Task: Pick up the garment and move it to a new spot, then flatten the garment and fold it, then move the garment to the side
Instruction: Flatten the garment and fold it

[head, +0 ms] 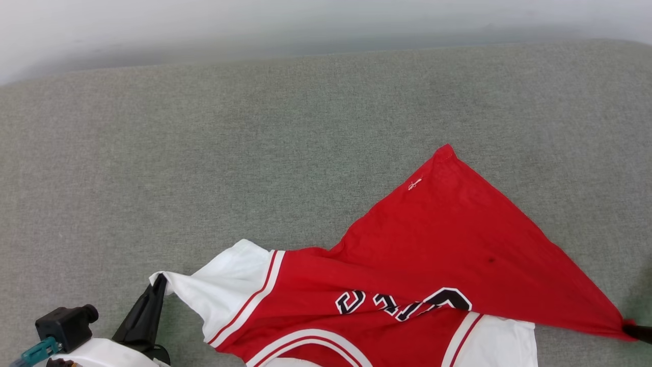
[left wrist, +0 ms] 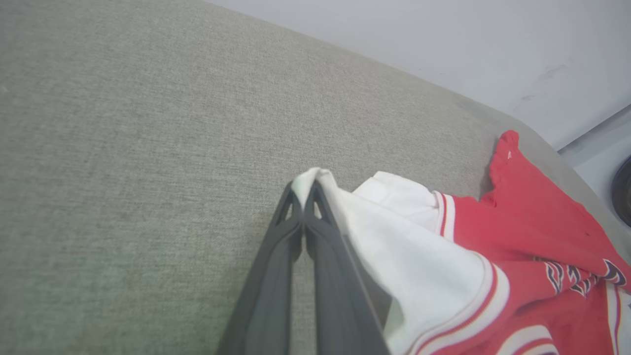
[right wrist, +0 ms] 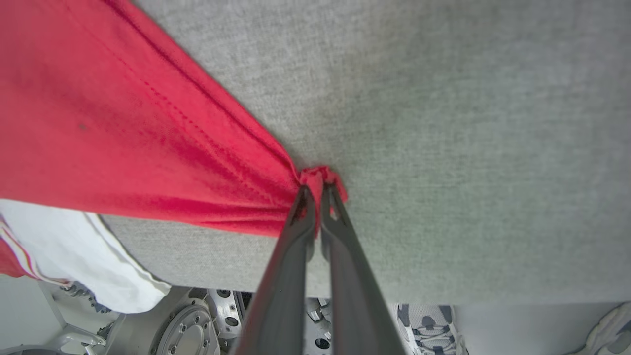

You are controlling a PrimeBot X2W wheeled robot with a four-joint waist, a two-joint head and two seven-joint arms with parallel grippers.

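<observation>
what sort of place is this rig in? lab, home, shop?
Probably a robot lab or test room: a grey fabric-covered table beside a bare pale wall, metal robot parts below the table edge, and a person's sneaker on the floor.

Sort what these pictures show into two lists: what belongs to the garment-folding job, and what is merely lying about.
Belongs to the job: the garment, red with white sleeves; left gripper, shut on a sleeve edge; right gripper, shut on a red corner; grey cloth surface under it.
Merely about: a shoe; the robot's metal base; the pale wall.
</observation>
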